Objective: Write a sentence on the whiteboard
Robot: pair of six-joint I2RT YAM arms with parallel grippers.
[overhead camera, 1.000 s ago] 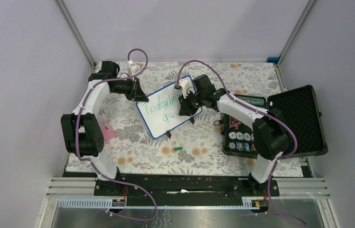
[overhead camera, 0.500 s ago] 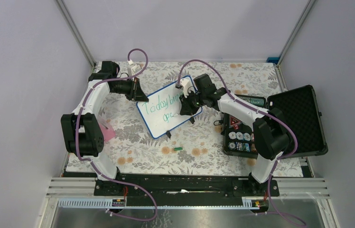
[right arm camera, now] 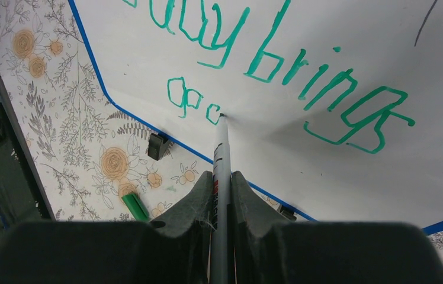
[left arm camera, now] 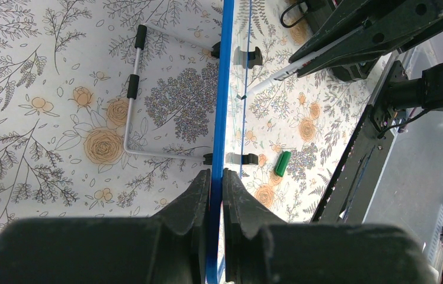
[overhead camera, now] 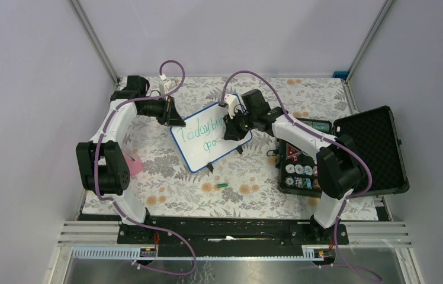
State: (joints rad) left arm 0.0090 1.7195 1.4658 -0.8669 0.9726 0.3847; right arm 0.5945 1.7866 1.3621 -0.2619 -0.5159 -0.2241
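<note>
- The whiteboard (overhead camera: 207, 137) stands on the floral table cover (overhead camera: 177, 189), near the middle of the table and between the two arms. In the top view its long sides run diagonally.
- The left gripper (left arm camera: 216, 176) is closed on the blue frame at the board's left edge. Both fingers press against the frame, one on each face of the board.
- A bent wire stand (left arm camera: 129, 112) lies on the table cover behind the board. Small black feet show at the board's lower edge.
- The right gripper (right arm camera: 222, 177) is pressed together on a white marker (right arm camera: 221, 148). The marker lies along the gap between the fingers and points away from the wrist.
- The marker tip touches the white surface at the end of the lower line of writing.
- The sentence (right arm camera: 302, 71) is in green. The upper line reads "Today brings"; the lower line so far has only three short characters.
- A green cap (overhead camera: 222, 185) lies on the table cover, on the near side of the board and apart from it.
- An open black foam-lined case (overhead camera: 373, 148) sits at the right side of the table.
</note>
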